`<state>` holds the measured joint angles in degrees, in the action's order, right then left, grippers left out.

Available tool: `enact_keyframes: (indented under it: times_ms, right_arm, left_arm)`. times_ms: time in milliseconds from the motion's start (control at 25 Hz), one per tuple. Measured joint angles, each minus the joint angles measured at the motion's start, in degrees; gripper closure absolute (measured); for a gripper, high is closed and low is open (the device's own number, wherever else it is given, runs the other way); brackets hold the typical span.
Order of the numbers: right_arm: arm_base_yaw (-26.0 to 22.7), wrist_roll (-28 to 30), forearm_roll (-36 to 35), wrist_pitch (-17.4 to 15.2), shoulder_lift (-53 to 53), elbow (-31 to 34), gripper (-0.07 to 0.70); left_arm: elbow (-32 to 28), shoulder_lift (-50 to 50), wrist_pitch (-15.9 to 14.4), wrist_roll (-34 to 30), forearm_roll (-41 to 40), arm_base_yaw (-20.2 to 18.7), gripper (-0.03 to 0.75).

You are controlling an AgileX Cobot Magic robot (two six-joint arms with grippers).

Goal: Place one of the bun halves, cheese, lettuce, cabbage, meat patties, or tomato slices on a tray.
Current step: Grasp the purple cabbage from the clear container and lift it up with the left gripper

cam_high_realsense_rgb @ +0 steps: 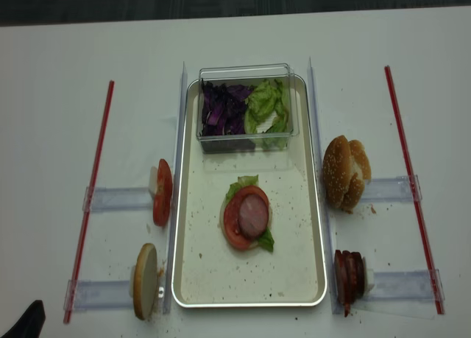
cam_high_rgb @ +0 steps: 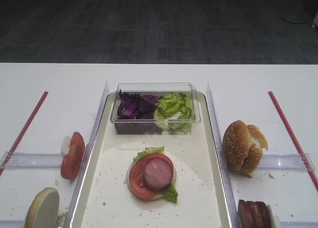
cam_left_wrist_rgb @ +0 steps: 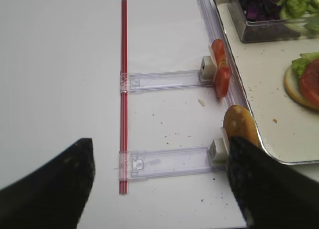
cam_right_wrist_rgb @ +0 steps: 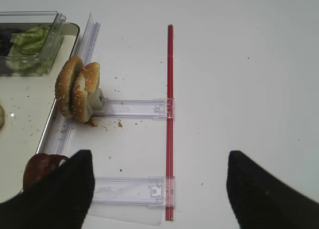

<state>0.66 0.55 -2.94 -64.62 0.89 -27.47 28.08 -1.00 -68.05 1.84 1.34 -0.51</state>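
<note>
On the tray (cam_high_realsense_rgb: 318,227) lies a stack: a bun half, lettuce (cam_high_realsense_rgb: 243,183), a tomato slice (cam_high_realsense_rgb: 234,224) and a meat patty (cam_high_realsense_rgb: 252,212) on top. Left of the tray, tomato slices (cam_left_wrist_rgb: 220,72) and a bun half (cam_left_wrist_rgb: 238,124) stand on edge in clear holders. On the right stand two bun halves (cam_right_wrist_rgb: 77,92) and meat patties (cam_right_wrist_rgb: 39,170). Cabbage (cam_high_rgb: 134,108) and lettuce (cam_high_rgb: 173,106) fill the tub. My left gripper (cam_left_wrist_rgb: 157,186) hovers open over the table beside the left bun half. My right gripper (cam_right_wrist_rgb: 159,189) hovers open near the patties, holding nothing.
A clear plastic tub (cam_high_rgb: 154,86) sits at the far end of the tray. Red strips (cam_high_realsense_rgb: 92,198) (cam_high_realsense_rgb: 412,183) run along both sides of the table, joined to clear plastic holder rails (cam_left_wrist_rgb: 167,161) (cam_right_wrist_rgb: 132,108). Crumbs speckle the tray floor and table.
</note>
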Motion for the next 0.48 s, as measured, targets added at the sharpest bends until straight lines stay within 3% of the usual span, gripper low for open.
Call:
enact_keyframes:
  times_ms: [480]
  right_arm:
    - [0.00,0.00,0.00,0.00,0.00,0.00,0.061]
  left_arm:
    - [0.00,0.00,0.00,0.00,0.00,0.00,0.207]
